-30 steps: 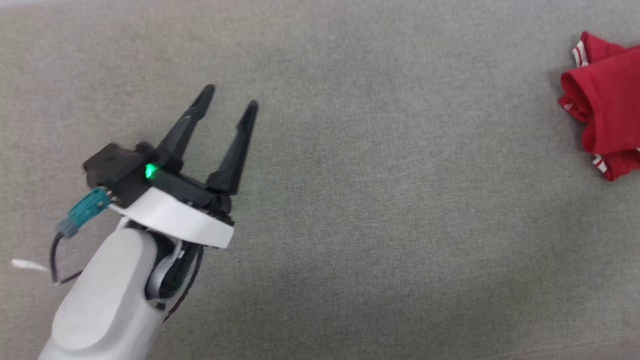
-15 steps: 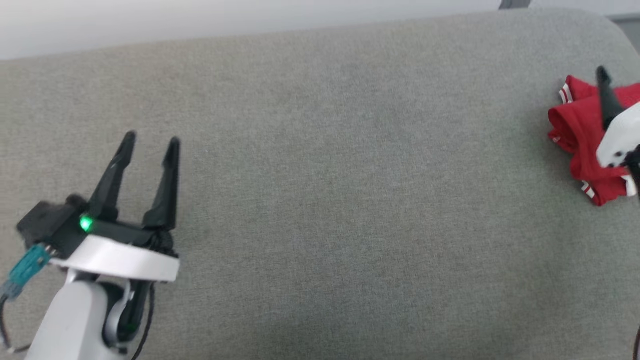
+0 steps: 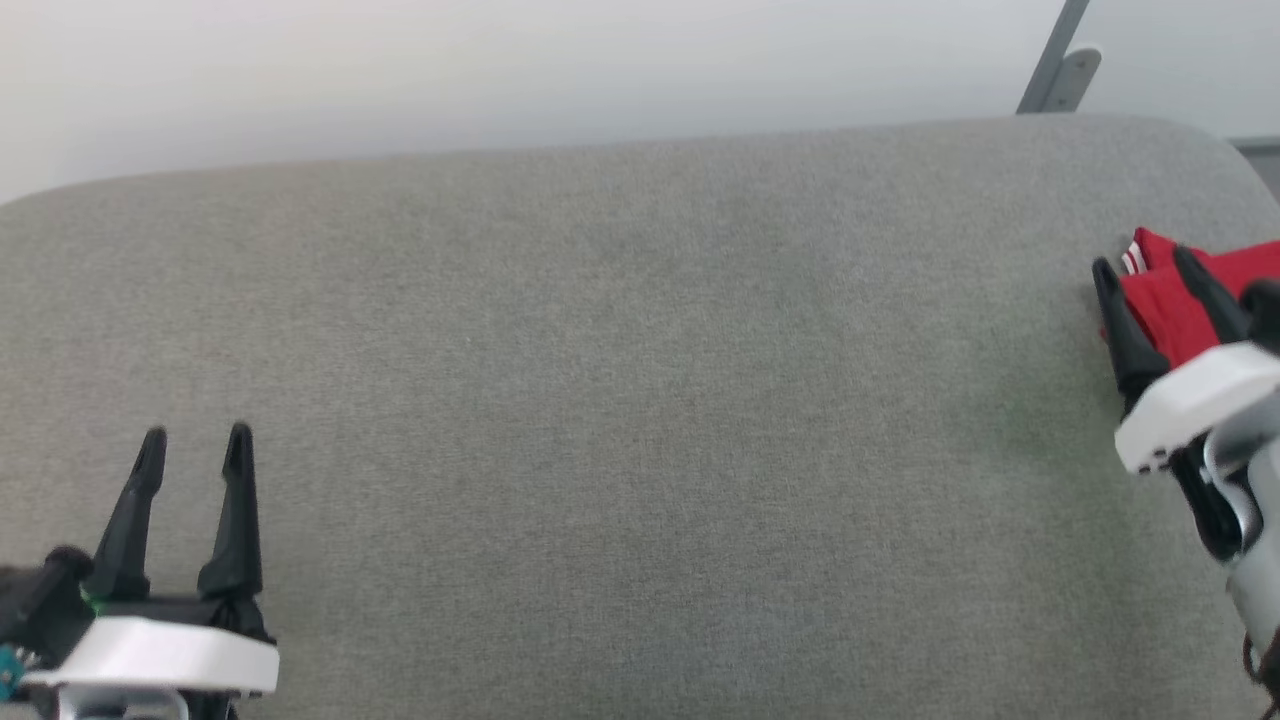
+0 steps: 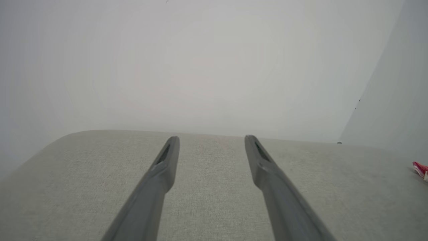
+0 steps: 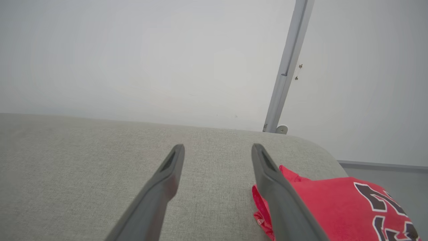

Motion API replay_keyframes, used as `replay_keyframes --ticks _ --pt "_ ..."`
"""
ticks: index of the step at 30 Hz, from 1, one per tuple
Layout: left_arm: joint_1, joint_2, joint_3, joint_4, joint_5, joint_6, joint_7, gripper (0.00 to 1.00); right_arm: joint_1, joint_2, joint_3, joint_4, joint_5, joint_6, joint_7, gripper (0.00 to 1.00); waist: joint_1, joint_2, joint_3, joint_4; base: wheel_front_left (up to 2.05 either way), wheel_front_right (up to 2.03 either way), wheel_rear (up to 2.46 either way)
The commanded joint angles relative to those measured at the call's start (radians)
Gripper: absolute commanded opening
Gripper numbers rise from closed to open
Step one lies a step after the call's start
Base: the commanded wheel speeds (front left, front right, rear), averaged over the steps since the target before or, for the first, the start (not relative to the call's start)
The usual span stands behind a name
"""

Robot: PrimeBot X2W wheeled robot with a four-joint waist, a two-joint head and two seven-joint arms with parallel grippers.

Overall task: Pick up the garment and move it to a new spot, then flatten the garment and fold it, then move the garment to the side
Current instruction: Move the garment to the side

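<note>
The garment [image 3: 1162, 300], a folded red shirt with striped trim, lies at the far right end of the grey padded surface [image 3: 640, 400]. My right gripper [image 3: 1144, 262] stands open at the garment's left edge, and red cloth shows between its fingers. In the right wrist view the right gripper [image 5: 218, 147] is open over bare grey cloth. There the garment [image 5: 334, 204], with black-and-white lettering, lies by the right finger. My left gripper [image 3: 196, 440] is open at the lower left, far from the garment. The left gripper [image 4: 211, 139] holds nothing, and a bit of the garment [image 4: 419, 169] shows at the far right.
The grey surface ends in a rounded far edge [image 3: 600, 150] against a pale wall. A grey metal post [image 3: 1050, 70] stands behind the right corner, also seen as a post [image 5: 284, 73] in the right wrist view. The surface's right end drops off just past the garment.
The head camera has tilted up, bringing the far edge and wall into view. My right gripper has come in at the garment's left edge. The left gripper has drawn back toward the near left.
</note>
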Motion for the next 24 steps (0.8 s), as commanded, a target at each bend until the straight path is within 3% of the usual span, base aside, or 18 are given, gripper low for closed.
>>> replay_keyframes --ticks 1,12,24 --pt "0.025 -0.010 0.012 -0.005 0.010 -0.003 -0.005 1.00 0.037 0.005 -0.018 -0.024 0.008 -0.002 -0.007 1.00 0.0000 -0.0001 -0.019 0.011 0.00 0.00 0.00" --pt "0.159 -0.055 0.077 -0.015 0.028 -0.003 -0.005 1.00 0.371 0.101 -0.231 -0.348 -0.127 -0.002 -0.007 1.00 0.0000 -0.0001 -0.092 0.034 0.00 0.00 0.00" --pt "0.230 -0.071 0.079 -0.010 0.030 -0.003 -0.005 1.00 0.572 0.182 -0.309 -0.492 -0.186 -0.002 -0.007 1.00 0.0000 -0.0001 -0.136 0.034 0.00 0.00 0.00"
